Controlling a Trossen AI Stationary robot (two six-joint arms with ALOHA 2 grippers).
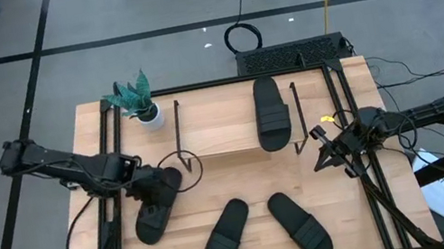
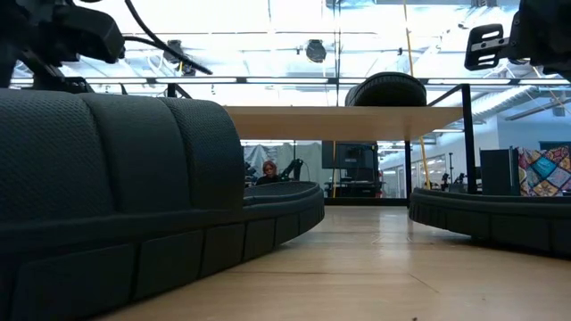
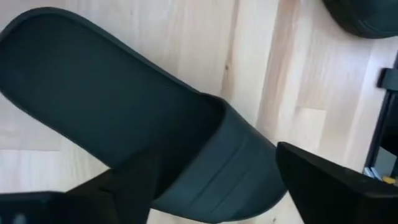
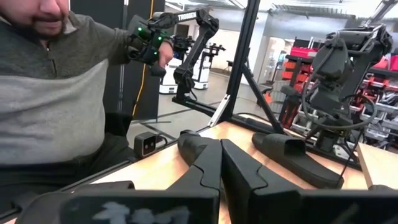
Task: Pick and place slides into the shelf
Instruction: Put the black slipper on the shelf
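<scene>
Left gripper (image 1: 158,187) jaws wide, straddling the strap end of a slide (image 1: 153,212) lying on the counter (image 1: 358,220) just left-front of the shelf (image 1: 222,124). One slide (image 1: 270,113) on the shelf board. Two slides (image 1: 226,237) (image 1: 300,226) on the counter in front of the shelf. Right gripper (image 1: 322,149) at the shelf's right end, jaws closed, empty.

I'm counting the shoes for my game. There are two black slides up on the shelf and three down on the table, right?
Not quite. Only one slide is up on the shelf. The high view shows it lying there alone. The three on the table part is right: one slide under the left gripper and two near the front edge.
</scene>
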